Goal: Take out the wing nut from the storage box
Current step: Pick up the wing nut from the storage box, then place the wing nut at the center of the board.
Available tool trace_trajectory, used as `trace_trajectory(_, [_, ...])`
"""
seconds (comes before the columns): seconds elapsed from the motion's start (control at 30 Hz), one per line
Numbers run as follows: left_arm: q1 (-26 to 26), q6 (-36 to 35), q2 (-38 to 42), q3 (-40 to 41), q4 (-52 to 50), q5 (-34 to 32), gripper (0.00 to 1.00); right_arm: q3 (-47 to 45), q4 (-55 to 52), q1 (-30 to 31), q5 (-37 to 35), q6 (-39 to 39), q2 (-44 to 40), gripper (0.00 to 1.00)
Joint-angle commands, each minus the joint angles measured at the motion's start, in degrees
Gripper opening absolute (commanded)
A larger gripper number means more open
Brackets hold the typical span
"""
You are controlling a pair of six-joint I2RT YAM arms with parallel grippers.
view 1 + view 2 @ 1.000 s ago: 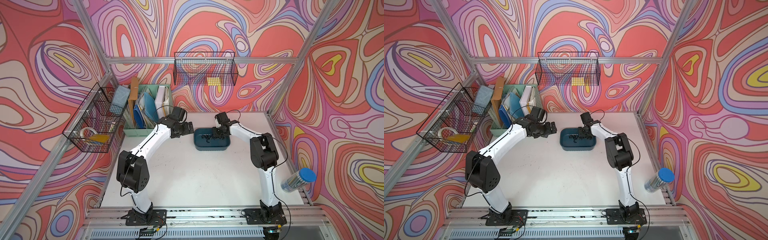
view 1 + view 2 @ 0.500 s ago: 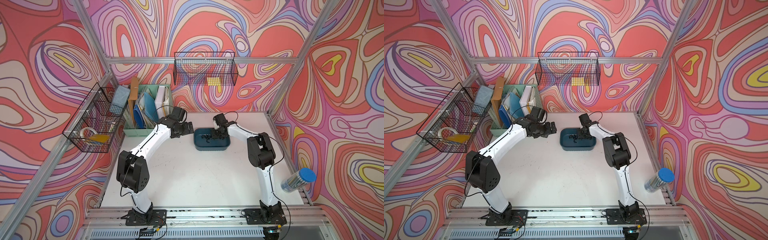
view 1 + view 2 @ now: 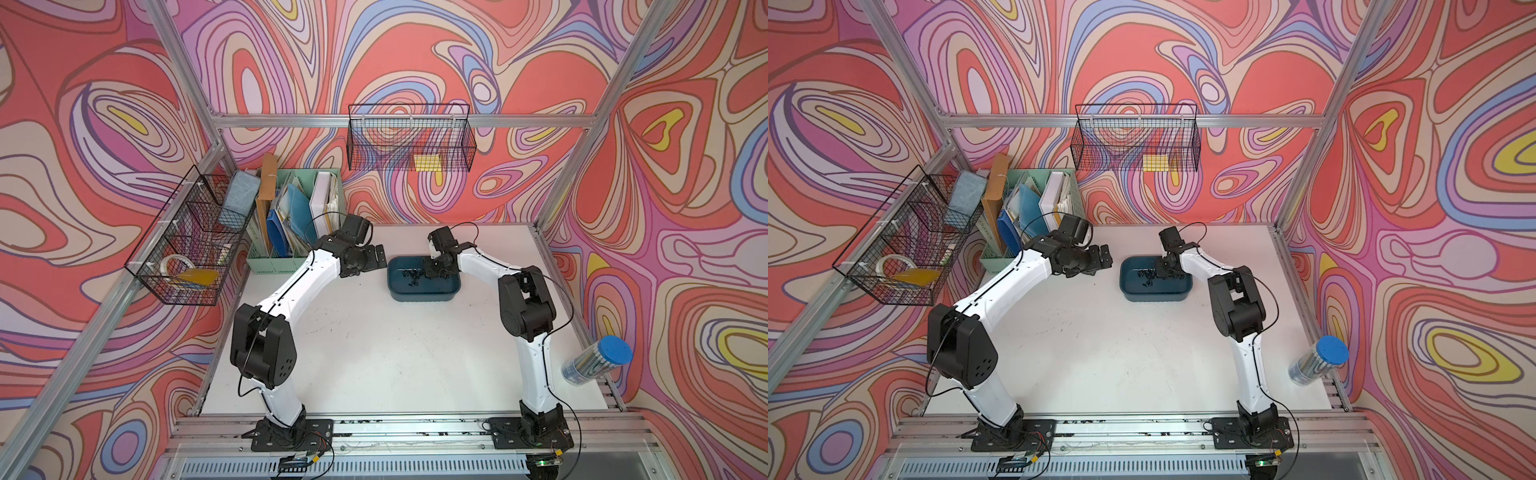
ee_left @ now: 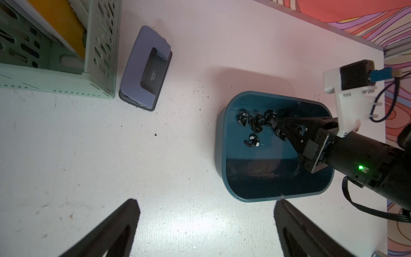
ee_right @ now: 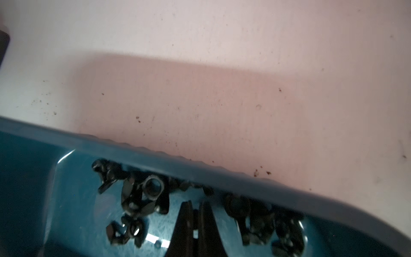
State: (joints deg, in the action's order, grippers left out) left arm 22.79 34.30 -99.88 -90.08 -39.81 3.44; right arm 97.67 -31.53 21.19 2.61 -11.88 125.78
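- Several black wing nuts [image 4: 255, 121] sit bunched along one wall inside the blue box [image 4: 222, 155]; one stray nut [image 4: 252, 141] lies a little apart. Where's the box?
- On the desk [image 3: 395, 353], back half, between the two arms' ends in both top views.
- Right hand?
- Right hand [image 5: 195, 205] is down inside the box, tips in the pile, fingers pressed nearly together. Can't tell if a nut is pinched: dark and blurred there.
- Left?
- Left hand [image 4: 206, 201] spread wide, holding nothing, hanging over bare desk just beside the box. Hole punch [image 4: 144, 69] lies just beside the green file organiser [image 4: 100, 55], well apart from the box.
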Motion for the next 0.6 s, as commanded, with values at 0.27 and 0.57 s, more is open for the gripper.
trace_trajectory(0.27, [-0.44, -1.04, 5.66, 5.83, 4.18, 3.48, 0.99, -13.13, -1.93, 0.43, -2.42, -6.01, -19.32, 0.0])
trace_trajectory(0.57, [0.2, -2.34, 5.76, 7.11, 5.88, 7.21, 0.99, -29.1, -4.1, 2.25, -5.81, -12.18, -34.74, 0.0])
